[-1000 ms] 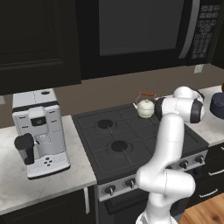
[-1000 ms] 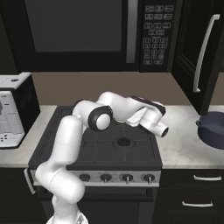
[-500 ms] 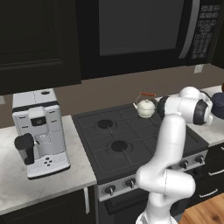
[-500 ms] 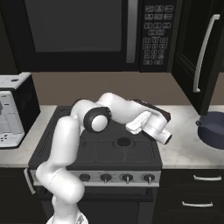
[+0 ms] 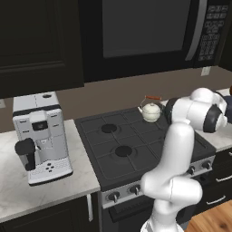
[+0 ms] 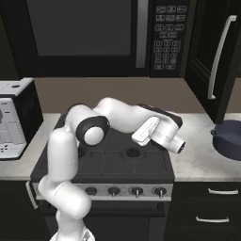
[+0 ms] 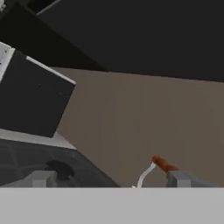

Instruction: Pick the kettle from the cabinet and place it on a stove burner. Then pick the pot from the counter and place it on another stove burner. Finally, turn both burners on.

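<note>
We see the stove (image 5: 136, 156) bearing the kettle (image 5: 151, 111) at its back right, marbled counter (image 6: 200, 162) right of the stove carrying the pot (image 6: 229, 146), coffee machine (image 5: 38, 136) on counter left of the stove

A glossy white robot arm (image 6: 117, 115) of rounded tubular segments is showing dark grey circular joint caps, a black band near its wrist, and two small grey finger tips (image 7: 43, 178).

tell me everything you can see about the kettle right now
The kettle is small, round and cream-white, glossy like enamel, with a knobbed lid and a thin arched wire handle topped in orange-red. It stands upright at the back right of the black stove, on a rear grate near the brown wall. Nothing grips it. In the hand view its handle's orange-red top shows low, beside one of the open gripper's fingertips.
</note>
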